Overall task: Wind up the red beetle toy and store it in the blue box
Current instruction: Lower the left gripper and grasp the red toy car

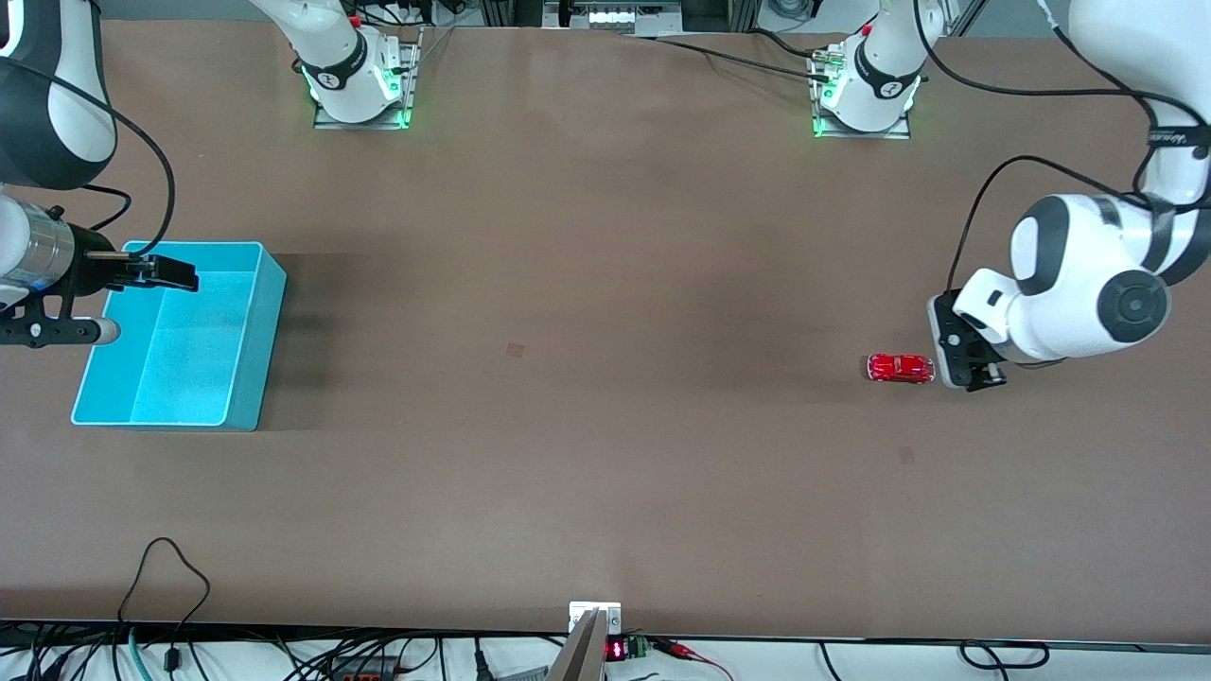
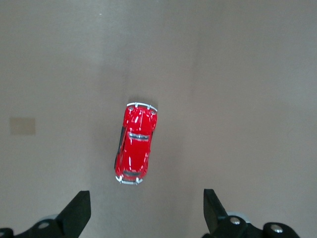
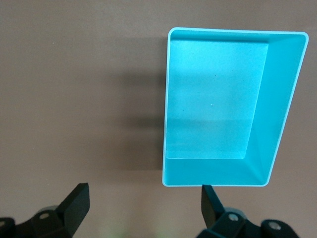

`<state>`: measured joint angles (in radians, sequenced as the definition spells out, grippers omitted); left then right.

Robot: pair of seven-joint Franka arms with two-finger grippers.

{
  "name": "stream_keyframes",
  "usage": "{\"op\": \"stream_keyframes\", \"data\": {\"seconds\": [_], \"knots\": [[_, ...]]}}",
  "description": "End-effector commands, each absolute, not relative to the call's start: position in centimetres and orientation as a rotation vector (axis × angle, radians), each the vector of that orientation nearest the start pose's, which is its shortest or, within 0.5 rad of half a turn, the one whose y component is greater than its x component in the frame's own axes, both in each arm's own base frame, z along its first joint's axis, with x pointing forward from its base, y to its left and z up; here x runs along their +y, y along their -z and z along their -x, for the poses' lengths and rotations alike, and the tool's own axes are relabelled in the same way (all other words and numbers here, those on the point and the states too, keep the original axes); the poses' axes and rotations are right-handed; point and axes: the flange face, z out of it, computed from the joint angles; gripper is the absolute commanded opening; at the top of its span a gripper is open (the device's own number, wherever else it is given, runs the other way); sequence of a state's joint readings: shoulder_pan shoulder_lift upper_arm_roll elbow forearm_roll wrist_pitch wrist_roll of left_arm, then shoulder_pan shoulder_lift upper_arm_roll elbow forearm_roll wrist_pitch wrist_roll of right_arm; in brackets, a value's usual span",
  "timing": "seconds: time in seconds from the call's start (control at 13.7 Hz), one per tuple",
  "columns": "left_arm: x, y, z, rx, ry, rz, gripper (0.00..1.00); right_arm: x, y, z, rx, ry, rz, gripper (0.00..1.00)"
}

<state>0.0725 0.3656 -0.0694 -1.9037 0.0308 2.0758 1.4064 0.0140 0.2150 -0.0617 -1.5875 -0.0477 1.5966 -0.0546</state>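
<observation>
Two Franka arms work at one brown table (image 1: pixel 605 426) that carries just two loose objects: one red beetle toy (image 1: pixel 901 368) and one blue box (image 1: pixel 255 350).

The single toy car sits on its wheels on the bare tabletop toward the left arm's end of the table, well apart from the box. Its rounded red body, two silvery bumpers and light windows show plainly in the left wrist view (image 2: pixel 135 144). The left gripper (image 1: pixel 967 364) hangs just beside the car, low over the table. Its two black fingers (image 2: pixel 77 213) stand spread wide with nothing between them, and the toy lies ahead of their tips, untouched.

The one cyan bin rests toward the right arm's end of the table, upright and open-topped, with a pale rim and nothing inside. The right wrist view looks straight down into it (image 3: pixel 282 99) and shows four plain walls and a bare floor. The right gripper (image 1: pixel 156 271) is over the box's edge nearest the robots' bases. Its two fingers (image 3: pixel 74 208) are likewise spread wide and hold nothing.

Two arm bases (image 1: pixel 359 80) are bolted along the table's edge farthest from the front camera, each with a green glow at its foot. Cables (image 1: pixel 161 577) trail over the edge nearest that camera.
</observation>
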Motion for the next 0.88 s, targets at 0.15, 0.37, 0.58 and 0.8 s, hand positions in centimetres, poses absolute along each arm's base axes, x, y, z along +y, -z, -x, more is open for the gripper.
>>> {"op": "stream_keyframes", "data": {"seconds": [0.15,0.37,0.58,0.8], "knots": [[-0.2,-25.7,-58.1,2.233,-0.096,2.240,1.00,-3.6,-49.4,-60.5,-0.017,-0.354,3.172,1.00],[-0.5,-23.2,-56.6,2.241,-0.042,2.171,1.00,-3.8,-49.3,-60.5,-0.009,-0.354,3.171,1.00],[-0.5,-21.9,-56.3,2.248,-0.048,2.178,1.00,-3.9,-49.2,-60.5,-0.007,-0.357,3.172,1.00],[-0.3,-20.4,-55.7,2.239,0.002,2.160,1.00,-4.0,-49.1,-60.6,-0.007,-0.361,3.170,1.00]]}}
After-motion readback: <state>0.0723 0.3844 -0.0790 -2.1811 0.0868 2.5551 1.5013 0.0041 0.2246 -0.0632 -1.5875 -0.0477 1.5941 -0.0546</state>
